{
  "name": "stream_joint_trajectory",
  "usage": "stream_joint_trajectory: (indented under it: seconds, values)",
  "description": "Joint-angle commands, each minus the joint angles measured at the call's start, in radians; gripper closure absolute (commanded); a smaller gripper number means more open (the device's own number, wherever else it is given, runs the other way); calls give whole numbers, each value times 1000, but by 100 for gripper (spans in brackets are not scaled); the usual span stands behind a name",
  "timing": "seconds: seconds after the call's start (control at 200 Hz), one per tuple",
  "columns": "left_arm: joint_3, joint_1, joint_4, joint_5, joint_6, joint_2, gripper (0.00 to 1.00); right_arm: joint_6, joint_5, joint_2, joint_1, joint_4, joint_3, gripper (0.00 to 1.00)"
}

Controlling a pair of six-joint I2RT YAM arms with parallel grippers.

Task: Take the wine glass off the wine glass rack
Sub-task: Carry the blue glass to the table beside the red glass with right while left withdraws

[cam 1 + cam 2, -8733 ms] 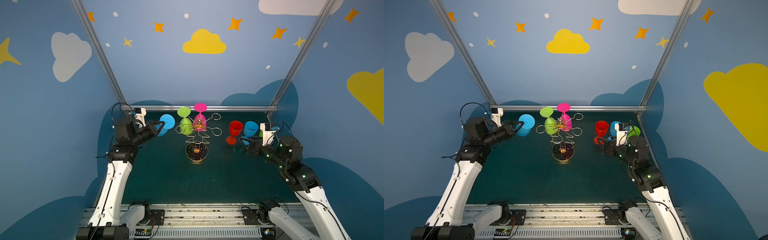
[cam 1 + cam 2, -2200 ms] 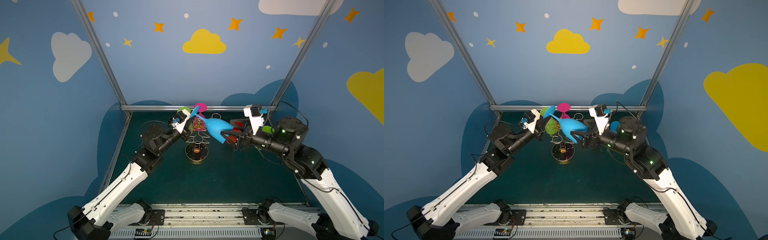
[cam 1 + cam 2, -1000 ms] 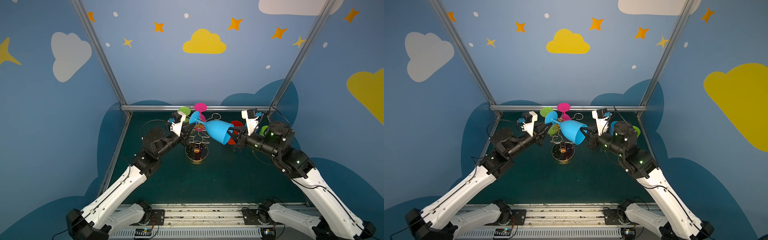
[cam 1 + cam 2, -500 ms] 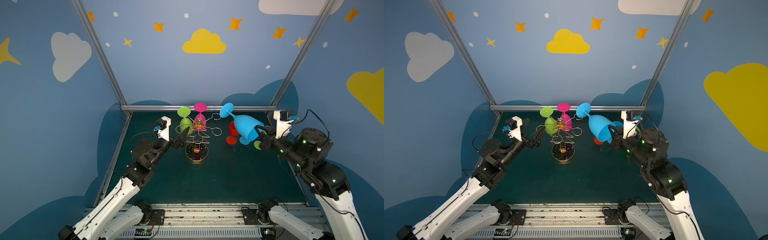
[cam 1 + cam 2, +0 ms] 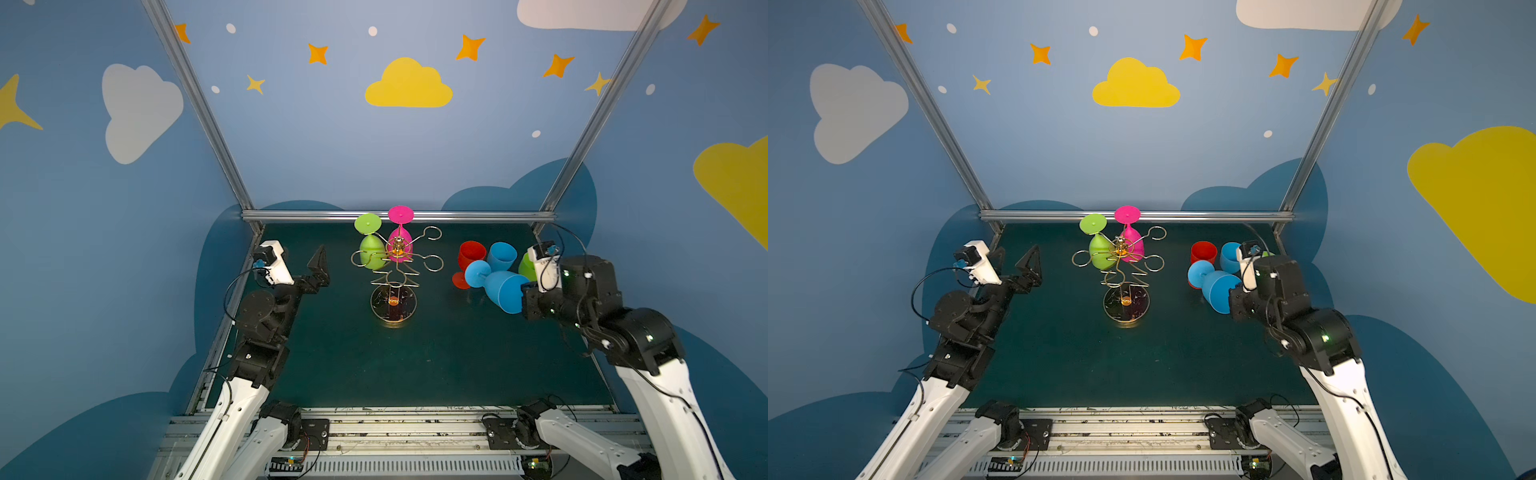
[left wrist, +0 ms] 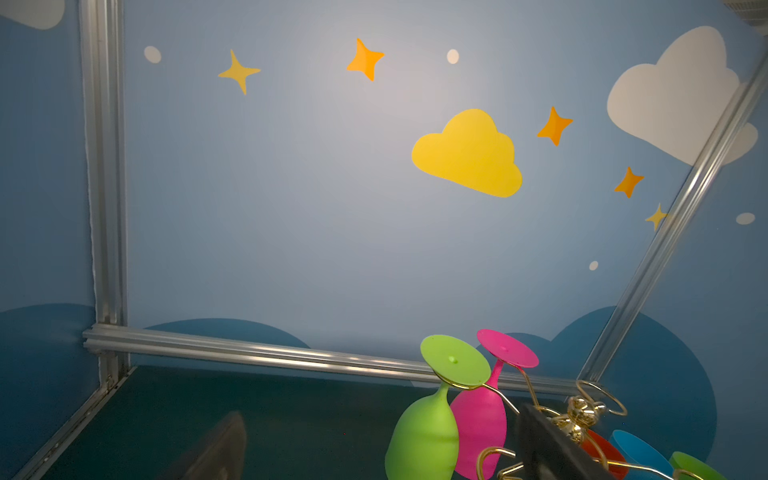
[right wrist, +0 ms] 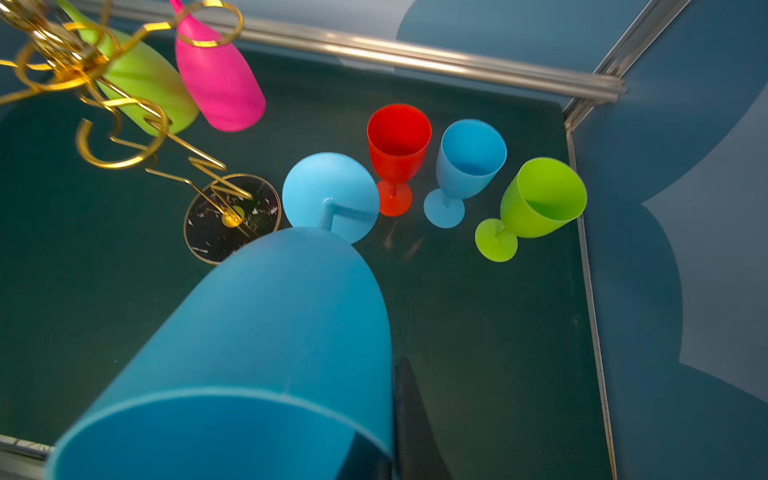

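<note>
The wine glass [image 7: 270,324] looks matt plastic, the wine glass rack [image 5: 398,246] shiny gold wire.

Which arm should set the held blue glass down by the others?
Right. The right pincer is shut on the tilted blue glass beside the standing red glass; the left pincer is open and empty, left of the rack.

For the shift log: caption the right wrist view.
Right tool grips a tilted blue wine glass by its rim; red glass, blue glass, green glass stand beyond, gold rack nearby.
</note>
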Motion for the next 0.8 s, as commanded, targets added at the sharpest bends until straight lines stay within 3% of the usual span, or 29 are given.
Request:
stream_joint_trajectory:
  seconds: [0.0,0.416,0.796]
  values:
    - [-17,31,-21,40,-55,-33,0,-17,-6,62,-6,-23,-34,100]
    - [-41,89,-40,84,-57,-77,1,-61,-107,355,-50,43,-33,100]
    - [-47,113,-56,107,-59,-90,0,-69,-120,552,-67,55,40,100]
